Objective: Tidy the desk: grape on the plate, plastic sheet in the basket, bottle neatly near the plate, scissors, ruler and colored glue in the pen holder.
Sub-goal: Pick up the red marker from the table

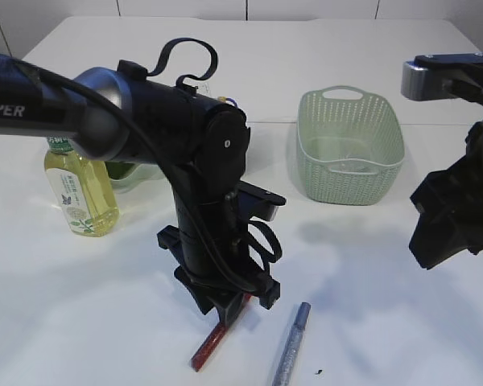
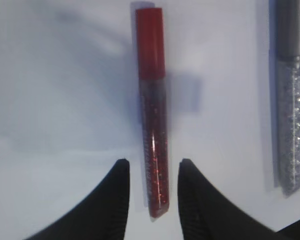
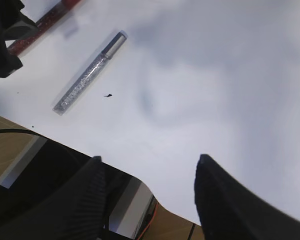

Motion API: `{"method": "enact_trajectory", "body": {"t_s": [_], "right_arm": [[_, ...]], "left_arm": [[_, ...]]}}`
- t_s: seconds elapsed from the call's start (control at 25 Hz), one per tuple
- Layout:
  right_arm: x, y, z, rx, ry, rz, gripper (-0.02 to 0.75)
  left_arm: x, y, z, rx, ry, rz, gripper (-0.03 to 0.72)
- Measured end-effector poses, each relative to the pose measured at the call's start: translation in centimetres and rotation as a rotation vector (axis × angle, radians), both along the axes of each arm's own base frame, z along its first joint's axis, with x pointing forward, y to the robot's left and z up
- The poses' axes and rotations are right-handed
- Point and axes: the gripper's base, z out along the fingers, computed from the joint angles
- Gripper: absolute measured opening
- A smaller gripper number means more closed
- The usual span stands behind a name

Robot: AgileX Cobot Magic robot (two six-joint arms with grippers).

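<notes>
white table (image 1: 402,305) with tan floor past its near edge: left gripper (image 2: 152,190) spread astride red glue (image 2: 152,125) near-centre, silver glue (image 1: 292,346) right, right gripper (image 3: 147,195) released, empty.

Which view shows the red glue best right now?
The left wrist view: the red glue lies full length, its lower end between the left end effector's fingers. The exterior view shows only its lower end below the arm. The right wrist view catches a partial stretch at the top left corner.
</notes>
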Motion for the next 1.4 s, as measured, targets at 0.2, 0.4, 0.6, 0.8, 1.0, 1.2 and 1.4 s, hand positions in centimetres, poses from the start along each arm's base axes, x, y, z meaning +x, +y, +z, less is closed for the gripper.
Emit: {"method": "enact_trajectory", "body": {"t_s": [0.2,0.4,0.6,0.8,1.0,1.2,1.4], "right_arm": [[0.0,0.0,0.0,0.000,0.000,0.000,0.449],[0.0,0.0,0.0,0.000,0.000,0.002,0.449],[0.0,0.0,0.0,0.000,0.000,0.002,0.449],[0.0,0.0,0.0,0.000,0.000,0.002,0.449],[0.0,0.0,0.0,-0.001,0.001,0.002,0.449],[0.0,0.0,0.0,-0.001,0.001,0.003,0.449],[0.0,0.0,0.0,-0.001,0.001,0.003,0.449]], "left_arm": [[-0.1,-0.2,-0.8,-0.004,0.028,-0.014,0.242],[0.0,-0.3,-1.2,-0.007,0.024,-0.015,0.242],[0.1,-0.4,-1.2,-0.018,0.011,-0.013,0.242],[0.3,-0.5,-1.3,-0.035,-0.009,-0.012,0.248],[0.4,-0.6,-1.3,-0.040,-0.016,-0.011,0.297],[0.7,-0.2,-1.4,-0.037,-0.013,0.001,0.303],[1.3,0.3,-1.5,-0.039,-0.016,0.019,0.303]]}}
